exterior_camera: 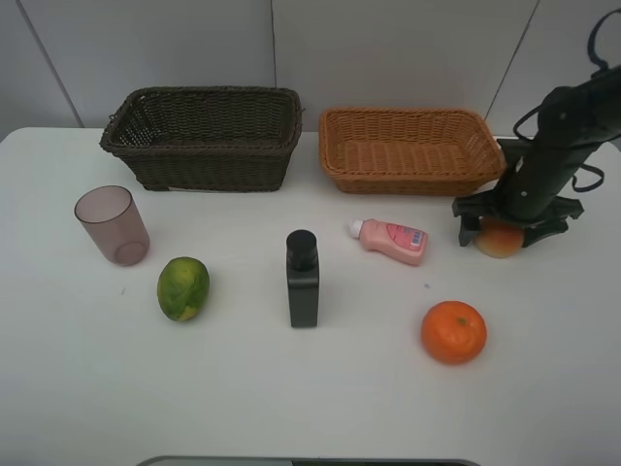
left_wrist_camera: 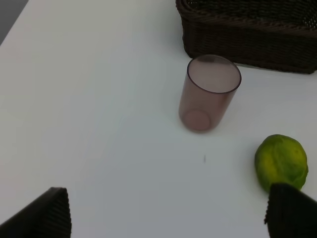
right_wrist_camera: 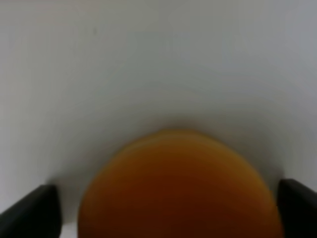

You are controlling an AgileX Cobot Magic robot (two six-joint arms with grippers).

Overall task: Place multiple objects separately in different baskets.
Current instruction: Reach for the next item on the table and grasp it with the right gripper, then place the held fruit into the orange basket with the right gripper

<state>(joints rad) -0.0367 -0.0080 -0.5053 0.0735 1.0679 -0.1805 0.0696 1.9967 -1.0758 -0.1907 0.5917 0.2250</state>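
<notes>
The peach-like fruit [exterior_camera: 500, 243] lies on the table [exterior_camera: 543, 388] between the fingers of the right pincer [exterior_camera: 501, 231]. The pincer stands wide around the fruit and grips nothing: in the wrist view we see a strip of bare table between the fruit and each fingertip.

The fruit fills most of that span, so we judge the margin small. If one finger touches before the other, the round fruit may roll or squirt out from between them. We would also expect a hard squeeze to bruise it and a light one to let it slip on the lift.

The light tan basket [exterior_camera: 417, 180] stands just behind the pincer, close by. We think a low carry could catch the fruit or a finger on its near wall and push the basket back.

The pink bottle [exterior_camera: 391, 240] lies near the pincer on its inner side, towards the middle of the table. The orange [exterior_camera: 453, 331] sits in front of the pincer on that same side, a little apart. A fruit that escaped could run into either one.

Farther off on that side are the black bottle [exterior_camera: 303, 280], the green-yellow fruit [exterior_camera: 183, 287], the mauve cup [exterior_camera: 113, 225] and the dark basket [exterior_camera: 209, 160]. Choosing the wrong basket would spoil the sorting.

The left pincer [left_wrist_camera: 168, 213] is also wide, with nothing between its fingers. The cup and the green-yellow fruit lie ahead of it.
</notes>
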